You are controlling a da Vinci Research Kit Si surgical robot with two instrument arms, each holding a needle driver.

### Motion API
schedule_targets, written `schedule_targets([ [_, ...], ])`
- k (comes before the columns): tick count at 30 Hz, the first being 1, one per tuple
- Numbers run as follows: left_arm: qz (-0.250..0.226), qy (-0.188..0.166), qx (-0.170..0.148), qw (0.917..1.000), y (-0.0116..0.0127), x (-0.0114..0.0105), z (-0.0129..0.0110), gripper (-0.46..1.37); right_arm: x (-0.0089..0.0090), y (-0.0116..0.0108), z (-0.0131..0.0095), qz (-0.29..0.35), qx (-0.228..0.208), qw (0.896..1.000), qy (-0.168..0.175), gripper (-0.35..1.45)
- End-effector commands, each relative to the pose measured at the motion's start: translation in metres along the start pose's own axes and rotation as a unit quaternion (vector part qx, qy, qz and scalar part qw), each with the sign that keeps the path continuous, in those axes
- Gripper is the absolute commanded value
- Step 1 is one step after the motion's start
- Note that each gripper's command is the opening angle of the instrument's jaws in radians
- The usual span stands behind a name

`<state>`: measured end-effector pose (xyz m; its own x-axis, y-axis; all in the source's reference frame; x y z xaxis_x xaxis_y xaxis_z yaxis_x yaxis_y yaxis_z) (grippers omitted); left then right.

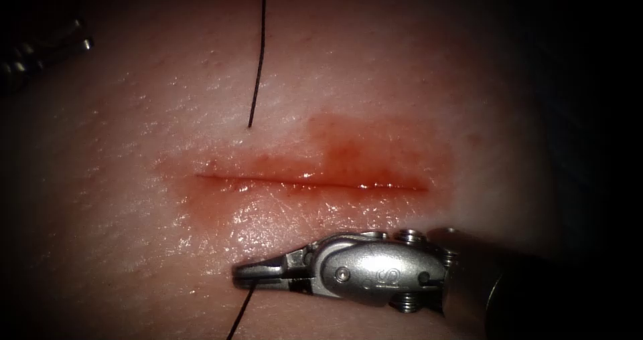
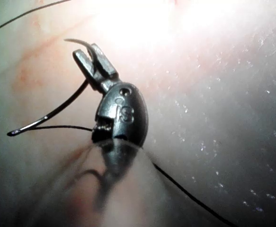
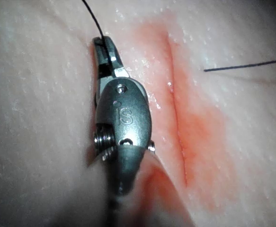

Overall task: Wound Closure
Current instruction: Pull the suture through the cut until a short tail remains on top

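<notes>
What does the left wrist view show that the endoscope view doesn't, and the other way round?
Left wrist view: the left pincer shut on the curved needle near one end, with the needle clear of the tissue. Endoscope view: the cut with red fluid around it, the right pincer below the cut shut on the thread, and another stretch of thread entering the tissue above the cut, toward its left end. Both: the tissue and the thread.
</notes>
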<state>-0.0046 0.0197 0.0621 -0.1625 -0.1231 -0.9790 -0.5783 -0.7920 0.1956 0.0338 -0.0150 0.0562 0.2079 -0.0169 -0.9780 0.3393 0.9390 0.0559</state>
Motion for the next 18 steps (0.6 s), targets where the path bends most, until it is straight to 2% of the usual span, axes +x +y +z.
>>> schedule_targets([
  [1,0.000,0.000,-0.004,1.0000,0.0000,0.0000,0.0000,-0.35,0.0003,-0.0002,0.0001,0.000,0.010,1.000,0.000,-0.35],
  [11,0.001,0.000,-0.003,1.0000,0.0002,0.0000,0.0003,-0.35,0.0045,-0.0043,0.0014,0.003,0.083,0.996,0.025,-0.35],
  [18,0.001,0.002,-0.004,1.0000,0.0003,0.0000,0.0005,-0.35,0.0072,-0.0060,0.0033,-0.002,0.121,0.992,0.042,-0.35],
])
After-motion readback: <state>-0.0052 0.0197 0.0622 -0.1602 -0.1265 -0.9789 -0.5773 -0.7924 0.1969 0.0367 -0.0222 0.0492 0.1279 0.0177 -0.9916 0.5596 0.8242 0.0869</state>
